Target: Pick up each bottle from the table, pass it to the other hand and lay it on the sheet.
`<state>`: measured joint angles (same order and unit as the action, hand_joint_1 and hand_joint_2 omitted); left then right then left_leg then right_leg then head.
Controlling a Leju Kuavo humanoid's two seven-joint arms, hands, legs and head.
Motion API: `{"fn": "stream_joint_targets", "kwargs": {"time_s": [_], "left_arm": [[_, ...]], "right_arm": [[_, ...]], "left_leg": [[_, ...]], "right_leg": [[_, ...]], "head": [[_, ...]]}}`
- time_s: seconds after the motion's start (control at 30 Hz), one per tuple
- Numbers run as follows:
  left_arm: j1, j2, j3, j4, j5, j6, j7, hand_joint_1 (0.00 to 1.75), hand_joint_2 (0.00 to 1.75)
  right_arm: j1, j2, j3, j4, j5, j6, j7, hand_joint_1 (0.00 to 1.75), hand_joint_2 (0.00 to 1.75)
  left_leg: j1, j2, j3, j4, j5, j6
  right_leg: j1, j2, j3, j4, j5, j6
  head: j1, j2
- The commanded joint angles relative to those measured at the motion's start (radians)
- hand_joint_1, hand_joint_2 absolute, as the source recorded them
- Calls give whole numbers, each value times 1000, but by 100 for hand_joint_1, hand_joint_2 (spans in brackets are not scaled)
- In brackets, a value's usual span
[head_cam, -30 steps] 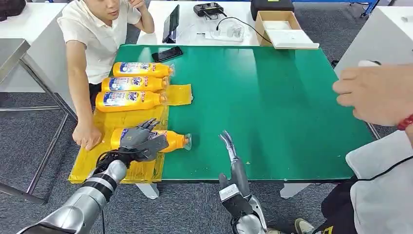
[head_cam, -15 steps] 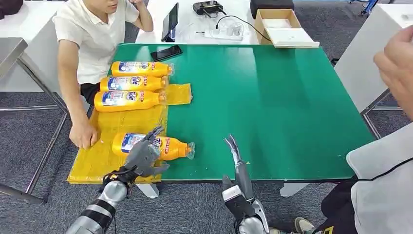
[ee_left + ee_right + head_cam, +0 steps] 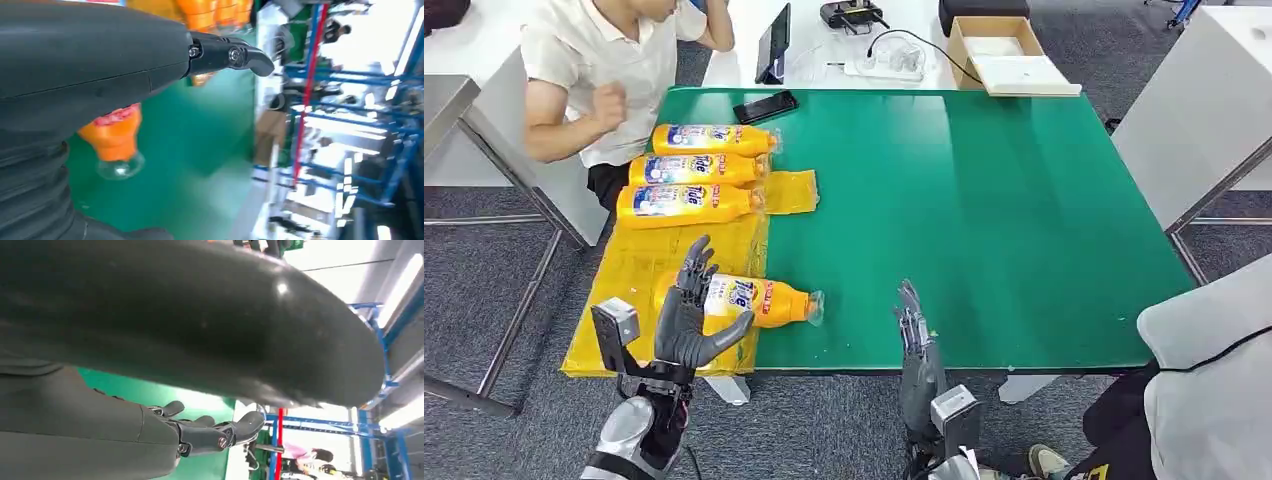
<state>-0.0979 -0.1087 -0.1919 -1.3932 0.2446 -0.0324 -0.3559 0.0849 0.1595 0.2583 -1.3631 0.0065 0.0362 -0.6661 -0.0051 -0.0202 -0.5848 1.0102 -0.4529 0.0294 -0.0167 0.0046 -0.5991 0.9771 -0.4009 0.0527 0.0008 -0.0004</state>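
In the head view the green counter (image 3: 984, 200) takes up the middle of the frame, and a yellow sheet (image 3: 639, 265) hangs over its left edge. Three orange bottles lie side by side on the sheet in the upper left of the frame, caps pointing right: the far bottle (image 3: 712, 139), the middle bottle (image 3: 696, 170) touching it, and the near bottle (image 3: 686, 203) just below. A fourth bottle (image 3: 759, 302) lies on its side lower down, at the sheet's right edge, its body on the yellow and its clear cap out over the green. The left hand (image 3: 686, 318) stands in the lower left of the frame with fingers spread and pointing up, holding nothing, in front of the label end of the fourth bottle; whether it touches the bottle cannot be told. In the left wrist view the same bottle's orange neck and clear cap (image 3: 116, 165) lie on the green just beyond the grey thumb. The right hand (image 3: 916, 345) rises at the lower centre of the frame by the counter's near edge, fingers straight and close together, empty. A black phone (image 3: 766, 107) lies at the counter's far left corner, and a person in a white shirt (image 3: 599, 60) sits at the upper left, fist raised off the sheet
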Motion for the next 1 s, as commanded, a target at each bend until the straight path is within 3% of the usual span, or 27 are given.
{"fn": "stream_joint_targets", "kwargs": {"time_s": [0.03,0.07,0.1,0.23,0.5,0.63,0.87,0.93,1.0], "left_arm": [[67,-47,49,-181,96,34,-27,0,175],[99,-55,54,-220,117,45,-21,0,175],[130,-55,50,-252,128,47,-18,0,175],[209,-62,7,-313,148,35,-8,0,175],[216,-62,-14,-310,112,50,-29,0,175],[277,-63,-112,-310,-26,162,-111,0,175],[288,-54,-144,-312,-51,205,-134,0,175],[259,-24,-193,-280,-64,212,-126,0,175],[198,-35,-248,-188,-59,221,-131,0,175]], "right_arm": [[21,49,-35,-50,35,-123,-31,0,0],[28,60,-39,-57,42,-185,7,0,0],[37,55,-27,-78,29,-203,29,0,175],[91,29,-3,-218,47,-300,-32,0,175],[107,20,-9,-262,38,-317,-32,0,175],[161,-31,4,-446,118,-454,-32,0,175],[172,-44,17,-422,159,-489,-32,0,175],[164,-59,33,-388,199,-598,-32,0,175],[170,-92,45,-384,130,-579,-32,0,175]], "left_leg": [[1,2,1,0,-1,-1],[1,3,2,1,-2,-2],[0,3,1,0,-1,-1],[1,4,3,0,-3,-2],[1,2,0,0,-2,-2],[0,0,-2,0,-1,-1],[0,1,2,0,-3,-2],[0,1,0,-1,-2,-2],[1,-2,0,-1,-1,-2]], "right_leg": [[1,1,0,0,0,-1],[1,1,1,0,-1,-2],[1,1,1,0,-1,-1],[1,2,2,0,-2,-2],[1,0,-1,0,-2,-2],[0,-1,-3,0,-2,-1],[1,-1,1,-1,-3,-2],[1,0,0,-1,-1,-2],[1,-4,0,-2,-1,-2]], "head": [[0,0],[0,0],[0,0],[0,0],[0,0],[0,0],[0,0],[0,0],[0,0]]}}
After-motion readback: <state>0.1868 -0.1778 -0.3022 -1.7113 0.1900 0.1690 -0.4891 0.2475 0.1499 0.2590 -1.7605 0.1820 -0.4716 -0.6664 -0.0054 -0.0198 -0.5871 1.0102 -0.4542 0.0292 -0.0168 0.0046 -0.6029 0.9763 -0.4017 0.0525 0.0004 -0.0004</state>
